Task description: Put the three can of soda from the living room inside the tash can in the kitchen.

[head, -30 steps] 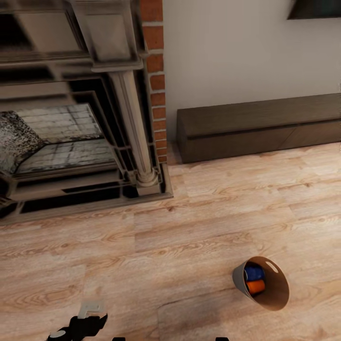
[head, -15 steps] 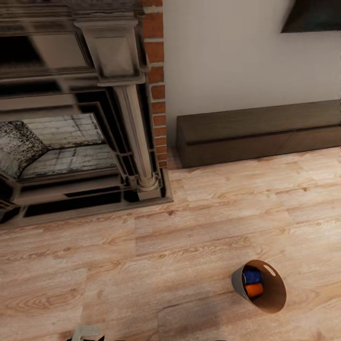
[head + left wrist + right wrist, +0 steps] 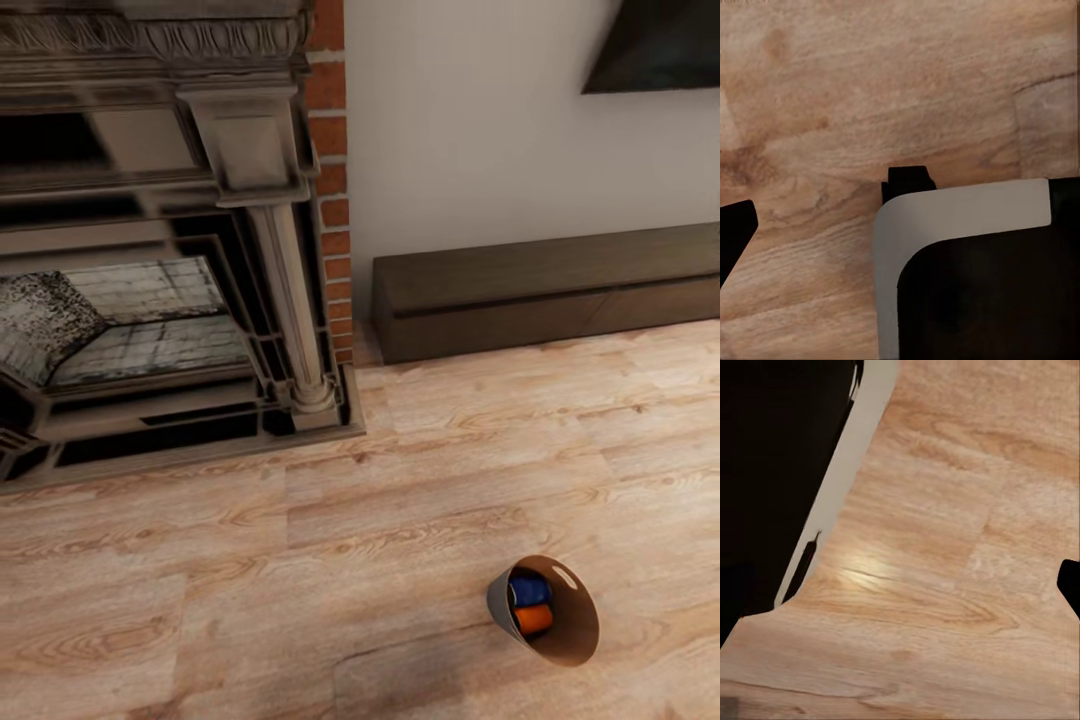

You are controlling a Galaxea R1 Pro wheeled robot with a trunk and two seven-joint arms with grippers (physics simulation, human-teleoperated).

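1. Lower right of the head view, we see the small grey tapered bin [image 3: 548, 612] on the light wood floor [image 3: 300, 560], holding a dark blue can [image 3: 529, 590] and an orange can [image 3: 535, 619].
2. Upper left stands the brick fireplace [image 3: 170, 270]; right of it is the long dark low cabinet [image 3: 545, 288].
3. Our wrist views add floorboards and dark robot parts; we cannot tell either gripper's finger opening.

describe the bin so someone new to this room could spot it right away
From the brick fireplace, look across the wood floor toward the robot's right. There sits the trash can, small, round, grey outside and coppery inside, standing upright, with a blue can and an orange can inside.
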